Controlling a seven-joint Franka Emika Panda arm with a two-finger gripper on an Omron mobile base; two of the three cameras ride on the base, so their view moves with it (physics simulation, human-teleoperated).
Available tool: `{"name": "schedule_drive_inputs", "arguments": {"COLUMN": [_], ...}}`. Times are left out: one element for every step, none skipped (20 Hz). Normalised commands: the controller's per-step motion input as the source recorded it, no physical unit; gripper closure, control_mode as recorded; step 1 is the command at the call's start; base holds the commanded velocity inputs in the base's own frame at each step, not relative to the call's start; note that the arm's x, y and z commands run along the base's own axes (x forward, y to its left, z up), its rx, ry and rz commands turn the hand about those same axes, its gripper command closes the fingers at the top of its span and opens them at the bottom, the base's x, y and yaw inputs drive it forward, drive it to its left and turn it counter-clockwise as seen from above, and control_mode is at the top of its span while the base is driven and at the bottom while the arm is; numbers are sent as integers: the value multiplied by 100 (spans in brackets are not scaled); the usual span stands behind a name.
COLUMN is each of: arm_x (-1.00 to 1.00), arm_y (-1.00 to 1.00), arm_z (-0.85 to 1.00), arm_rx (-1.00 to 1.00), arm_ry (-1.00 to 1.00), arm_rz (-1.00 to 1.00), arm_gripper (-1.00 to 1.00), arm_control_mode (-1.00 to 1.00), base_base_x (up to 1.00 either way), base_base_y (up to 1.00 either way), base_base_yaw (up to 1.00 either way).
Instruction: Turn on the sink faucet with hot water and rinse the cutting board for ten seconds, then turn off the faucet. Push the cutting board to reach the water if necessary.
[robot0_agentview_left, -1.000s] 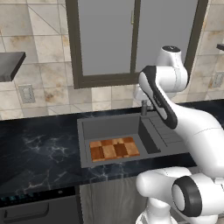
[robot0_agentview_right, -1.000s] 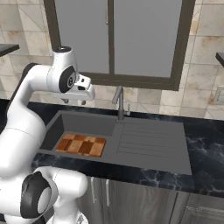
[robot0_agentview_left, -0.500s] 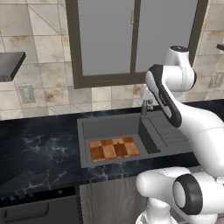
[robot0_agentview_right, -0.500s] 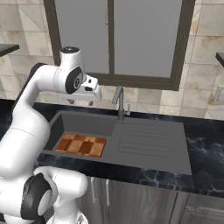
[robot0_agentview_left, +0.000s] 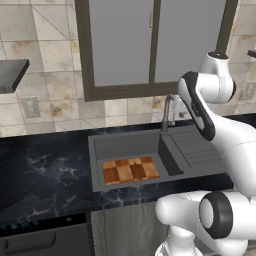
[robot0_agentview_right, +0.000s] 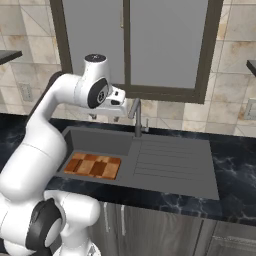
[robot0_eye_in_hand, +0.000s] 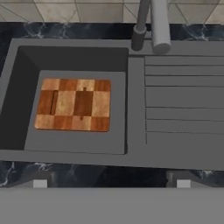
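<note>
The checkered cutting board (robot0_eye_in_hand: 73, 104) lies flat on the floor of the dark grey sink (robot0_eye_in_hand: 131, 109), near the basin's middle; it also shows as the wooden board (robot0_agentview_left: 130, 170) (robot0_agentview_right: 93, 165). The grey sink faucet (robot0_eye_in_hand: 151, 22) (robot0_agentview_right: 136, 117) (robot0_agentview_left: 166, 113) stands at the back rim, between basin and drainboard. No stream of water runs from it. My gripper (robot0_agentview_right: 105, 118) hangs open high above the front edge of the basin, left of the faucet and clear of it. Its fingertips (robot0_eye_in_hand: 40, 183) stand wide apart with nothing between them.
A ribbed drainboard (robot0_eye_in_hand: 183, 96) adjoins the basin on the right. Black marbled countertop (robot0_agentview_left: 45, 175) surrounds the sink. A dark-framed window (robot0_agentview_right: 130, 45) rises behind the faucet, with tiled wall and an outlet (robot0_agentview_left: 30, 106) to the left.
My hand has swung right and slightly down, from over the basin's left side to nearer the faucet. Board and faucet have not moved.
</note>
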Motion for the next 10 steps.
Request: {"name": "schedule_drive_inputs", "arguments": {"arm_x": [6,9,9,16,18,19,24,31,31,31], "arm_y": [-23,-28,-28,-27,-29,-30,-31,-28,-28,-27], "arm_z": [11,14,13,8,4,2,1,0,0,0], "arm_rx": [0,1,1,1,0,0,1,1,1,1], "arm_ry": [0,0,0,0,0,0,0,0,0,0], "arm_rz": [0,0,0,0,0,0,0,0,0,0], "arm_gripper": [-100,-100,-100,-100,-100,-100,-100,-100,-100,-100], "arm_control_mode": [-100,-100,-100,-100,-100,-100,-100,-100,-100,-100], "base_base_x": [0,0,0,0,0,0,0,0,0,0], "base_base_y": [0,0,0,0,0,0,0,0,0,0], "base_base_yaw": [0,0,0,0,0,0,0,0,0,0]}}
